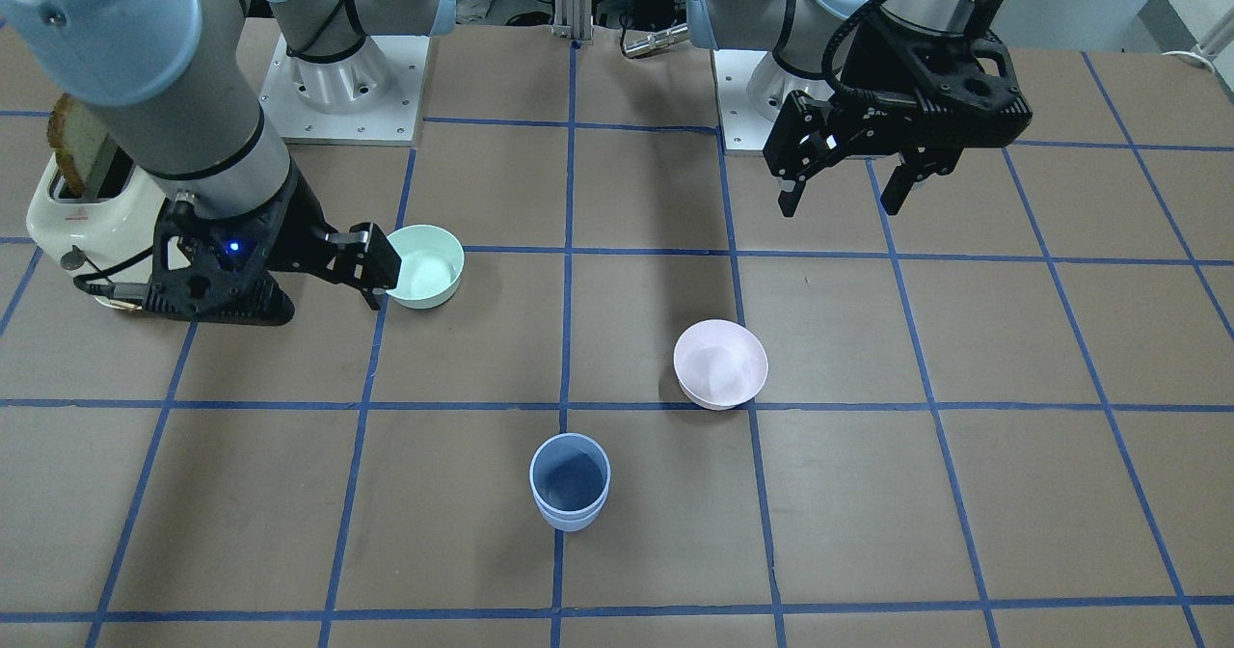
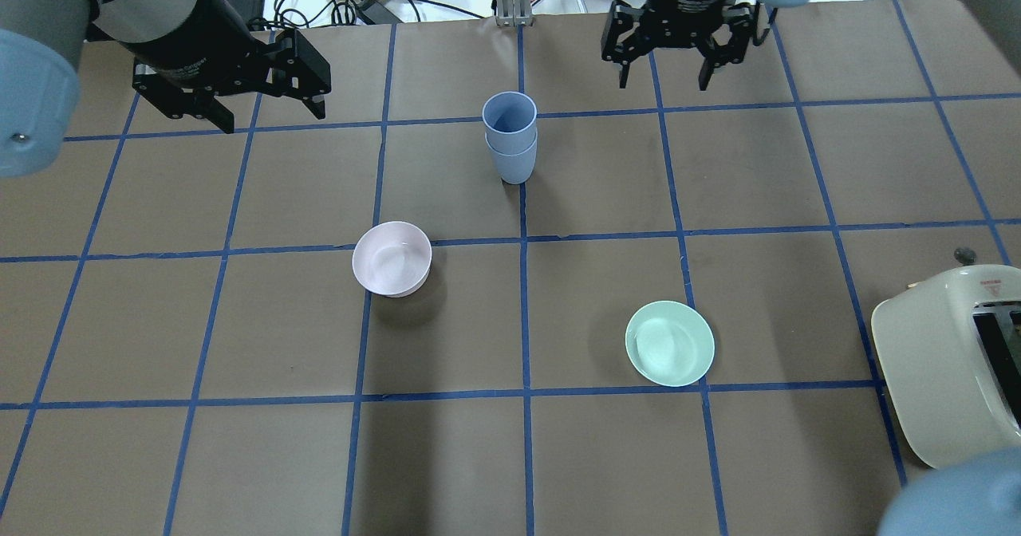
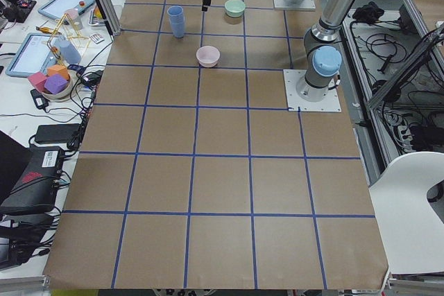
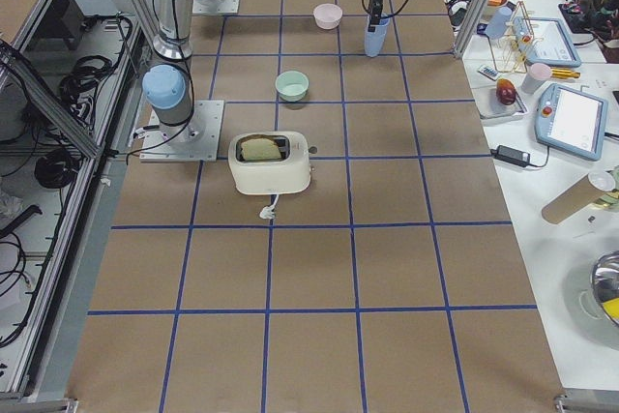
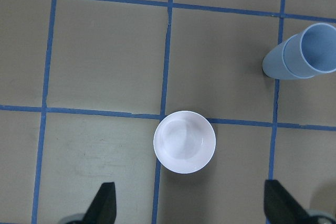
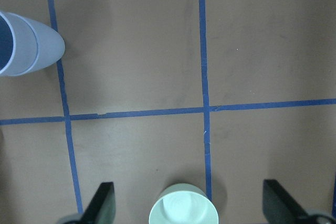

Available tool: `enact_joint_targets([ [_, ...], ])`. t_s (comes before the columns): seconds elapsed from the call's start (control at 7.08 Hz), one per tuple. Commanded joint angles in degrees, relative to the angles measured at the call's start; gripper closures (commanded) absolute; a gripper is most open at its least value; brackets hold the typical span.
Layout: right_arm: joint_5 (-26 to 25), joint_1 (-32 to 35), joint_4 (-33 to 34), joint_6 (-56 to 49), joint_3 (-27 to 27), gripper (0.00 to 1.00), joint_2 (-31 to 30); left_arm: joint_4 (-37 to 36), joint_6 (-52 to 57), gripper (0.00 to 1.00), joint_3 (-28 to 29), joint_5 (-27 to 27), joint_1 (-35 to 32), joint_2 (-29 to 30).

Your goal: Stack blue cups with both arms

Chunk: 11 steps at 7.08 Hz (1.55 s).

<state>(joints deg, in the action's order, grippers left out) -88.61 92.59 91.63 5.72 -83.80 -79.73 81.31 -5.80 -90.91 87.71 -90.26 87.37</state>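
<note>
The two blue cups (image 1: 569, 482) stand upright on the table, one nested inside the other. The stack also shows in the overhead view (image 2: 510, 133), the left wrist view (image 5: 302, 53) and the right wrist view (image 6: 26, 43). My left gripper (image 2: 271, 117) is open and empty, raised well to the left of the stack; it also shows in the front view (image 1: 842, 200). My right gripper (image 2: 664, 81) is open and empty, raised to the right of the stack; in the front view (image 1: 376, 267) it appears beside the mint bowl. Neither gripper touches the cups.
A pale pink bowl (image 2: 392, 258) sits left of centre, below my left wrist camera (image 5: 184, 141). A mint-green bowl (image 2: 669, 343) sits right of centre. A cream toaster (image 2: 949, 360) holding a slice of bread stands at the right edge.
</note>
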Motion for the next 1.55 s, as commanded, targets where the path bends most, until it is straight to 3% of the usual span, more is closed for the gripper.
enact_joint_targets([
  [0.0, -0.16, -1.27, 0.22, -0.63, -9.16, 0.00, -7.17, -0.01, 0.00, 0.00, -0.06, 0.00, 0.00, -0.18],
  [0.42, -2.86, -1.36, -0.83, -0.80, -8.84, 0.00, -10.17, 0.08, 0.00, 0.00, -0.06, 0.00, 0.00, -0.19],
  [1.41, -2.09, -1.19, -6.19, -0.63, -6.73, 0.00, -10.35, 0.16, 0.00, 0.00, -0.14, 0.00, -0.26, -0.19],
])
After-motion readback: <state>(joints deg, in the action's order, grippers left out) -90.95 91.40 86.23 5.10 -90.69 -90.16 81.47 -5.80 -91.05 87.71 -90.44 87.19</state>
